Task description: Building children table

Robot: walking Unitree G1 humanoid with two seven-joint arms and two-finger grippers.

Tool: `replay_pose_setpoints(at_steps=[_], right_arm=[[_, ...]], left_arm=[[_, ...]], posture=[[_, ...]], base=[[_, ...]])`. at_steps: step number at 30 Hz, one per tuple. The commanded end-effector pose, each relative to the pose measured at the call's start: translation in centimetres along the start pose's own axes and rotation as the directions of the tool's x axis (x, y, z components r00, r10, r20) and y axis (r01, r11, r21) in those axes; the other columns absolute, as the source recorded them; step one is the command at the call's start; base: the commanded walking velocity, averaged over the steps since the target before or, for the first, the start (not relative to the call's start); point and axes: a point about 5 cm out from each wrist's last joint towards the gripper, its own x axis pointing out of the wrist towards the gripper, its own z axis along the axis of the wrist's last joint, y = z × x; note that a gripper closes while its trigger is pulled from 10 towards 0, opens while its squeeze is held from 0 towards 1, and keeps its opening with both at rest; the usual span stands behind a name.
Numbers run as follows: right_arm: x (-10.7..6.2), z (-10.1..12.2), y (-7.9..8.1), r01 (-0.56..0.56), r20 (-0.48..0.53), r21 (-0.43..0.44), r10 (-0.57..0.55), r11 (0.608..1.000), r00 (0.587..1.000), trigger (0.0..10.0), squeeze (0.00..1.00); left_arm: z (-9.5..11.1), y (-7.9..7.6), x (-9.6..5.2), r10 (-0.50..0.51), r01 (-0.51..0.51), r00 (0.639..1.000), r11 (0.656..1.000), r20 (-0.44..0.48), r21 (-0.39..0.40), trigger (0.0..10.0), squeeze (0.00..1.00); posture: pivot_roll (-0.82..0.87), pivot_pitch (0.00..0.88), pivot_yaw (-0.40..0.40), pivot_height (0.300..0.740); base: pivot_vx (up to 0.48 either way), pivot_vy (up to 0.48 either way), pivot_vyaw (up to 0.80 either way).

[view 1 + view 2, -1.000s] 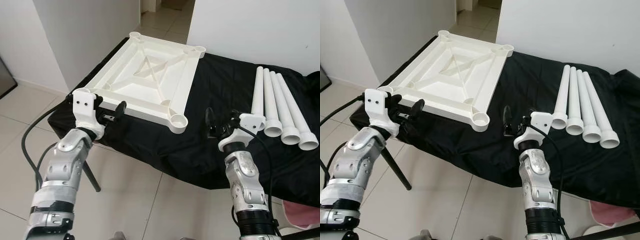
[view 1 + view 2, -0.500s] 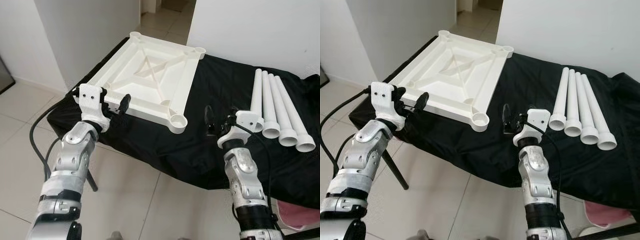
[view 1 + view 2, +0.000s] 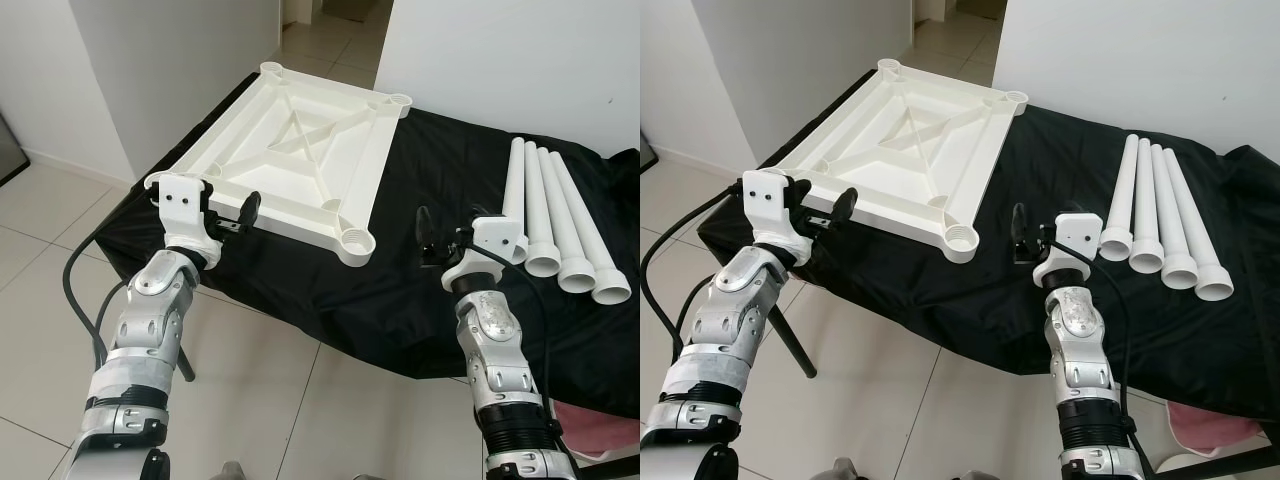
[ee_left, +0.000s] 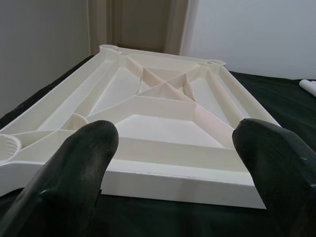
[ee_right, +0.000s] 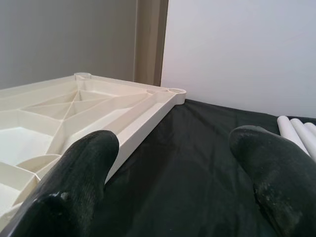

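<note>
White tabletop (image 3: 300,155) lies upside down; left gripper (image 3: 228,215) and right gripper (image 3: 437,243), both spread, flank its near edge; a nudge could shove it off the black cloth (image 3: 450,180)

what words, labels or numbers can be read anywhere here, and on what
None: no readable text, label, brand or number in any view.
The white tabletop, lying upside down on the black cloth, is plain moulded plastic.
The four white legs bear no marking.
The left gripper and right gripper carry no legible print.
</note>
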Motion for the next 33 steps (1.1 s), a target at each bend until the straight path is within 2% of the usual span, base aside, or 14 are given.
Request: replay_pose_setpoints(at_steps=[1, 11, 24, 33], right_arm=[[0.17, -0.13, -0.27, 0.0, -0.003, -0.013, 0.0, 1.0, 1.0, 10.0, 0.0], [0.91, -0.22, -0.22, -0.023, -0.002, -0.035, 0.023, 0.999, 1.0, 10.0, 0.0], [1.08, -0.33, -0.09, -0.027, 0.0, -0.036, 0.027, 0.999, 1.0, 10.0, 0.0], [1.09, -0.47, -0.12, -0.023, -0.001, -0.03, 0.023, 0.999, 1.0, 10.0, 0.0]], left_arm=[[0.05, 0.38, 0.05, 0.132, -0.132, 0.991, 0.991, 0.011, -0.009, 10.0, 0.0], [0.43, 0.49, 0.21, 0.144, -0.144, 0.989, 0.989, 0.043, -0.021, 10.0, 0.0], [0.5, 0.5, 0.23, 0.145, -0.144, 0.988, 0.989, 0.05, -0.021, 10.0, 0.0], [0.53, 0.38, 0.42, 0.139, -0.137, 0.989, 0.99, 0.056, -0.028, 10.0, 0.0]], posture=[[0.04, 0.0, -0.079, 0.74], [0.05, 0.0, -0.099, 0.74], [0.05, 0.0, -0.096, 0.74], [0.05, 0.0, -0.093, 0.74]], base=[[0.0, 0.0, 0.0], [0.0, 0.0, 0.0], [0.0, 0.0, 0.0], [0.246, 0.0, 0.0]])
